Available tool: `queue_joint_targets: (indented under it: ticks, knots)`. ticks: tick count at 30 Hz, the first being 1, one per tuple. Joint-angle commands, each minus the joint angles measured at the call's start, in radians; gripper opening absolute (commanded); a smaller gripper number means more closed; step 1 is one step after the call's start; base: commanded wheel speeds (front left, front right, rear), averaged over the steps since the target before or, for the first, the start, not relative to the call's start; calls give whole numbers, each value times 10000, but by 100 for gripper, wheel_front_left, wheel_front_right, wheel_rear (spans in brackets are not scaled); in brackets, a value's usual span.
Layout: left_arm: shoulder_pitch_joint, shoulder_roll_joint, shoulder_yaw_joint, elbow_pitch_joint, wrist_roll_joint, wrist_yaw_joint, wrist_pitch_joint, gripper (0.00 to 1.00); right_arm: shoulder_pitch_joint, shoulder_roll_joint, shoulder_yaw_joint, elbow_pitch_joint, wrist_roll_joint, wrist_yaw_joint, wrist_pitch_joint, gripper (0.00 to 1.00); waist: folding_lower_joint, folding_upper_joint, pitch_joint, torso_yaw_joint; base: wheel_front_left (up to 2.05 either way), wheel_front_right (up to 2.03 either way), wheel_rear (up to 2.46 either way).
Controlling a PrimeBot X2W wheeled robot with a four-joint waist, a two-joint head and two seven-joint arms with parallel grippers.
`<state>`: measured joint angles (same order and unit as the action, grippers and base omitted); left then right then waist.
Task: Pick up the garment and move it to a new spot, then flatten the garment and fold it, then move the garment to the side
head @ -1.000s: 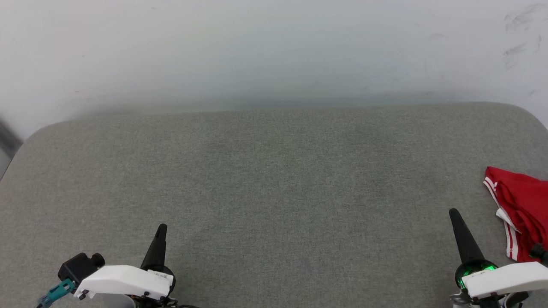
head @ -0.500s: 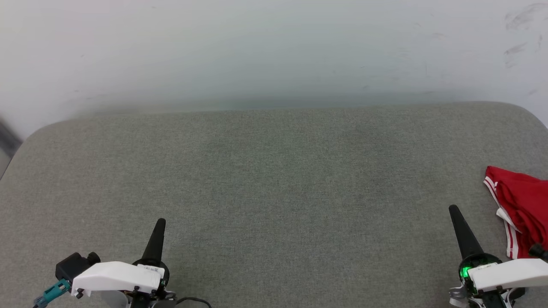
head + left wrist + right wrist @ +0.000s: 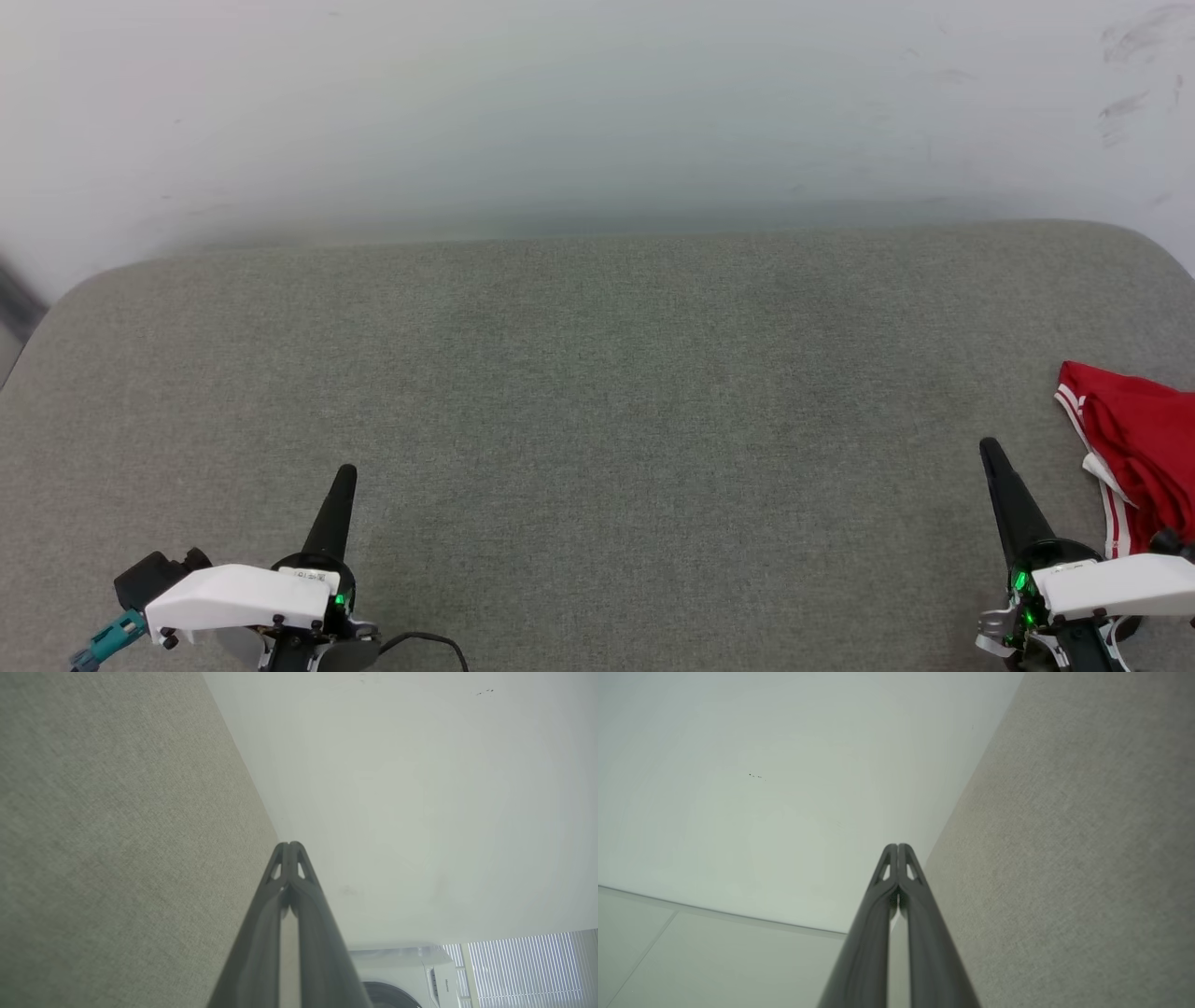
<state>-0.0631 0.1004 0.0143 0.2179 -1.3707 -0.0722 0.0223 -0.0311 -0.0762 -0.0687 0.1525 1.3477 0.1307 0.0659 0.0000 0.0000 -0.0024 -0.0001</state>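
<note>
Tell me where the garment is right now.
In the head view the garment lies bunched at the right edge of the grey padded surface, just right of the right end effector.

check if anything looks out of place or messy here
The garment lies crumpled at the right edge of the grey surface, beside the right tool, partly out of frame, not flattened or folded. Nothing else stands out.

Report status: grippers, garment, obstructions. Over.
Left gripper shut, empty. Right gripper shut, empty, just left of the garment, apart from it. Garment bunched at the grey surface's right edge, partly out of frame. Nothing seen in the way.
</note>
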Motion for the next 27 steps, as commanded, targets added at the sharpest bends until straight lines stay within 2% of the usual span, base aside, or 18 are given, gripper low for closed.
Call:
queue_joint_targets:
  ticks: [1,27]
  knots:
    - [-179,-19,93,-10,-178,-107,47,0,-238,-51,-14,8,221,1,25,0,0,0,2,0,0,0,0]
    - [-420,-293,643,198,-1929,-476,598,0,-647,8,-97,685,2203,-1,172,0,0,0,39,1,0,0,0]
